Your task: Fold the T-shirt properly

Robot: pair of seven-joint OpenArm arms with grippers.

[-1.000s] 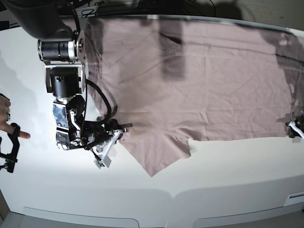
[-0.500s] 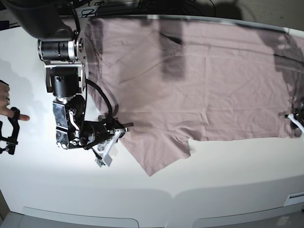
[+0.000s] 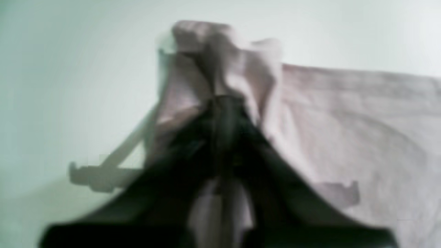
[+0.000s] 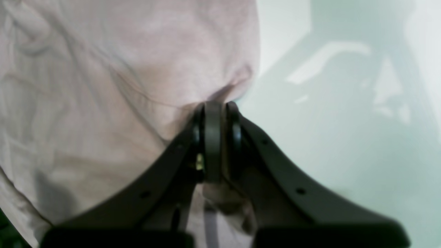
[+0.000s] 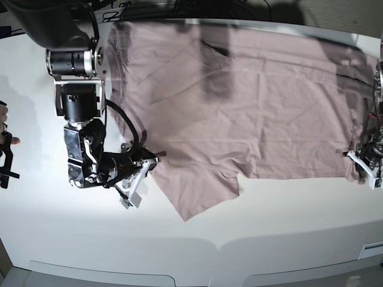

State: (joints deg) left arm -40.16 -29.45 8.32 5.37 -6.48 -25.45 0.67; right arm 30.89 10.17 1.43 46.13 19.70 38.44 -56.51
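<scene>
The dusty-pink T-shirt (image 5: 251,101) lies spread flat across the white table (image 5: 281,233), one sleeve pointing toward the front edge. At the shirt's edge on the left of the base view, beside that sleeve, my right gripper (image 5: 151,162) is shut on the fabric. The right wrist view shows its jaws (image 4: 215,105) pinching a fold of the T-shirt (image 4: 103,69). My left gripper (image 5: 354,158) is at the shirt's corner on the far right. In the blurred left wrist view it (image 3: 220,98) is shut on bunched T-shirt cloth (image 3: 361,113).
A person's hand holding a black device (image 5: 5,152) shows at the left edge of the base view. The right arm's dark body (image 5: 81,107) stands over the table's left side. Cables (image 5: 143,7) run along the back edge.
The left gripper has shut on the shirt's right corner and drawn it slightly inward. The right gripper stayed in place with its hold. The person's hand withdrew toward the left edge.
</scene>
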